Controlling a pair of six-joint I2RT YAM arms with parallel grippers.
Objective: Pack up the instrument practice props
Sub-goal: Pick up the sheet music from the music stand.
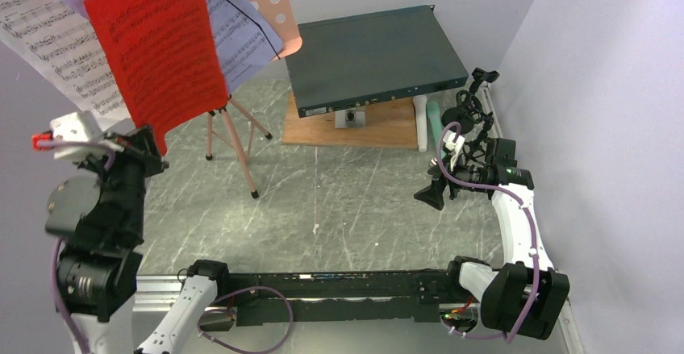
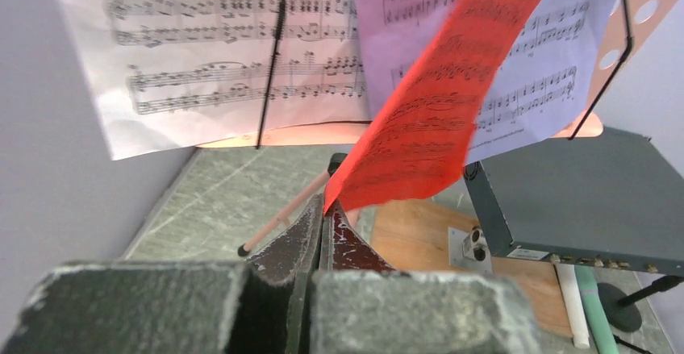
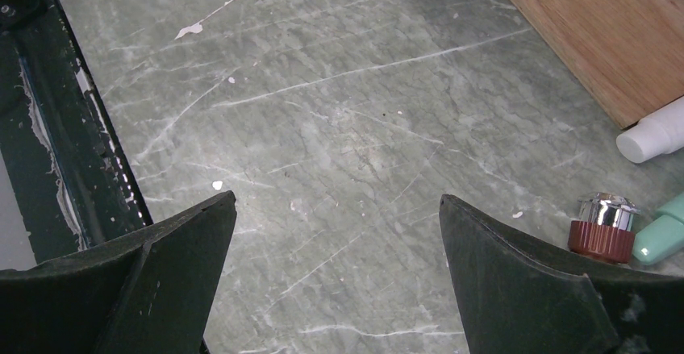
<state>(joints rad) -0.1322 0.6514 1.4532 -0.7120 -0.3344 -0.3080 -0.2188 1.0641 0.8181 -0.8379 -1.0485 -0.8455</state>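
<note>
Overhead first: the music stand (image 1: 230, 132) is noted to the left of the rack box (image 1: 375, 60), loaded with pages. The red page (image 1: 157, 56) is pinched at its lower edge by the left gripper (image 1: 149, 140). The tubes (image 1: 427, 124) are seen at the box's front right corner.

Left wrist: the fingers are pressed together on the red corner, and a retaining wire (image 2: 270, 56) is seen crossing the neighbouring white page.

Right wrist: the right gripper (image 3: 337, 199) is held spread over bare table in front of the box, nothing between its fingers.

Risk: if the page is pulled sideways, it may be torn, its neighbours dragged off, or the light stand tipped.
</note>
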